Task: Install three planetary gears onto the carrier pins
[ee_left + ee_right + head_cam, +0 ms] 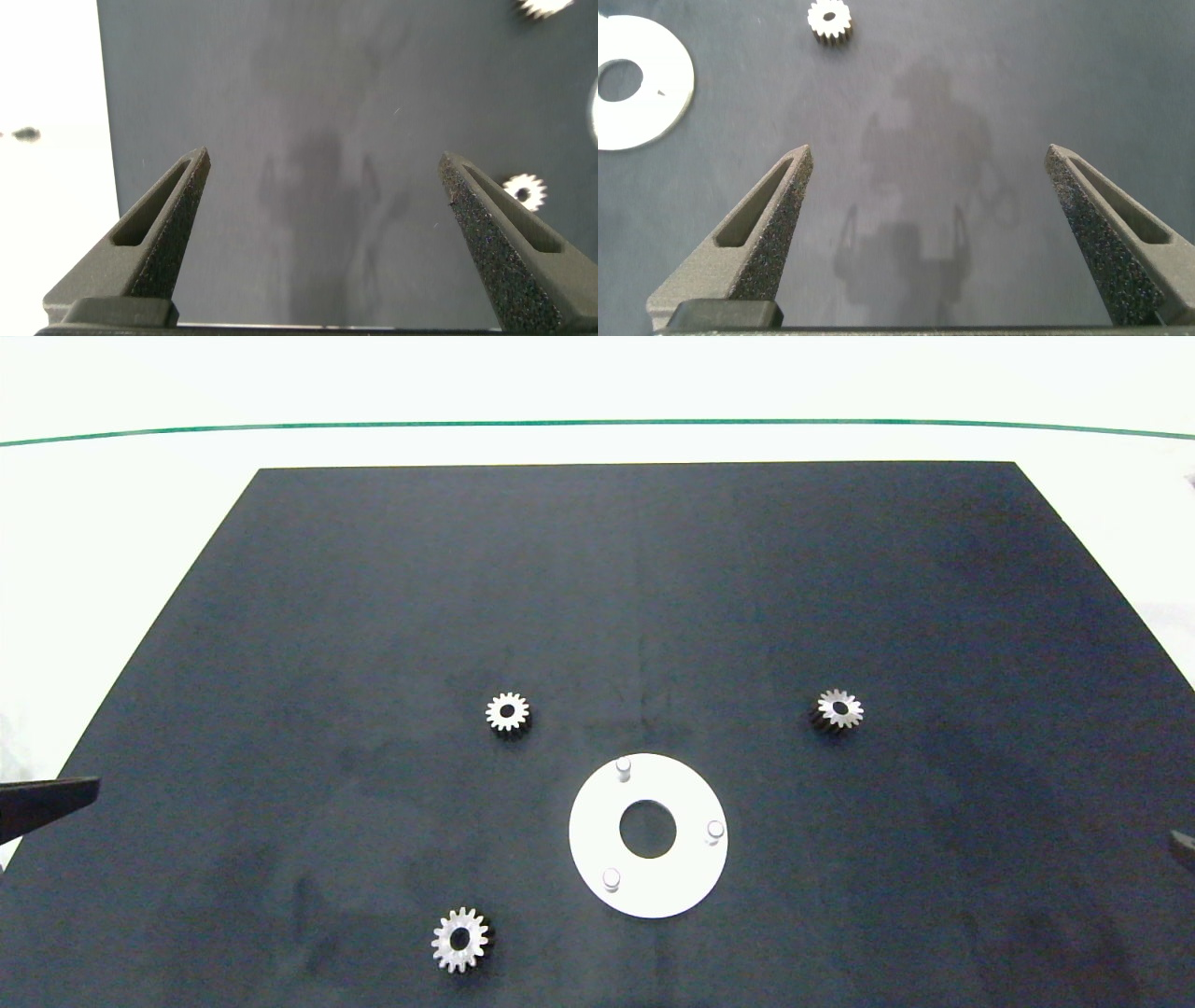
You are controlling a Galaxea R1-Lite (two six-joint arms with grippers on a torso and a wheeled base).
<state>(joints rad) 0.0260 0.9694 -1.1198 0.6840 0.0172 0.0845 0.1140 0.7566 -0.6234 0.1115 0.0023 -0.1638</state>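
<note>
My left gripper [324, 168] was moving at the left edge of the dark matte mat [373, 569], its two grey fingers spread wide with nothing between them. Two of the small silver toothed metal gears lay on my left side of the work: one [460, 940] close to the near edge of the mat, the other [508, 712] farther from me and just left of the flat white disc [672, 887]. All three short light-grey pins [624, 768] stood bare around the disc's big centre hole. The third gear [839, 710] lay flat to the right of the disc, well apart from it. My right gripper [929, 168] was moving at the mat's right edge, likewise wide open and empty. I judged the near-left gear the natural first pick: it lay inward of my left gripper and toward the mat's near edge, nearer that arm than the other.
</note>
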